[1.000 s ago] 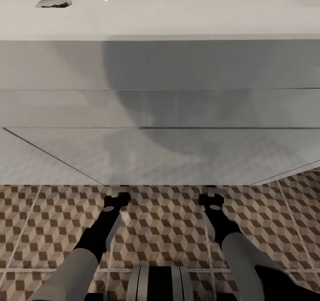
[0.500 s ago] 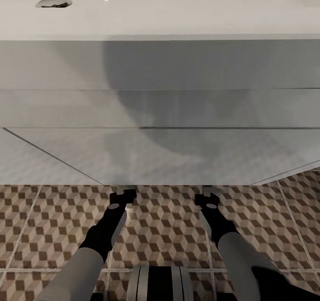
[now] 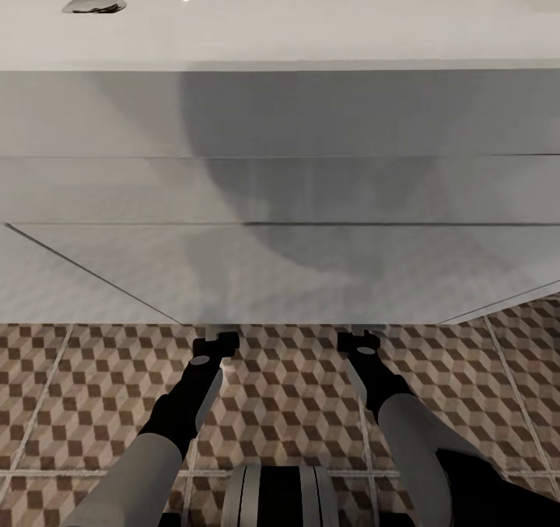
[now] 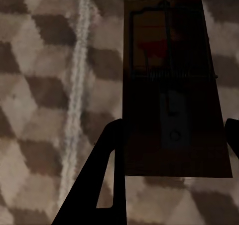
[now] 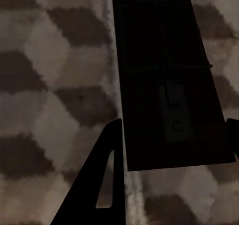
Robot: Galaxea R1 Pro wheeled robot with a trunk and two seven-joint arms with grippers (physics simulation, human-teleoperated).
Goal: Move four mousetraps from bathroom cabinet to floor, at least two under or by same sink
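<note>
White unit: wide white sink unit takes up most of head view; basin drain on its top, toward robot's left side.
Floor: brown-and-beige cube tiles w/ pale grout, the bathroom floor, runs from base of white sink unit back to robot.
L arm: reaches fwd and down; left gripper sits low, right at foot of white sink unit.
R arm: same pose; right gripper also at foot of white sink unit, well apart from left gripper.
L pincer: in left wrist view left gripper has fingers spread to board's width, one dark finger along one long edge of mousetrap, other finger at opposite edge. Looks clamped on near end of board.
L trap: brown wooden board, dark wire parts, reddish patch near far end; flat face toward cam, tiles behind. Touching floor or just above – can't tell.
R pincer: in right wrist view right gripper likewise straddles second mousetrap, finger against long edge, near end of board between fingers.
R trap: dark board, wire spring across middle, over grout line; floor contact – can't tell.
</note>
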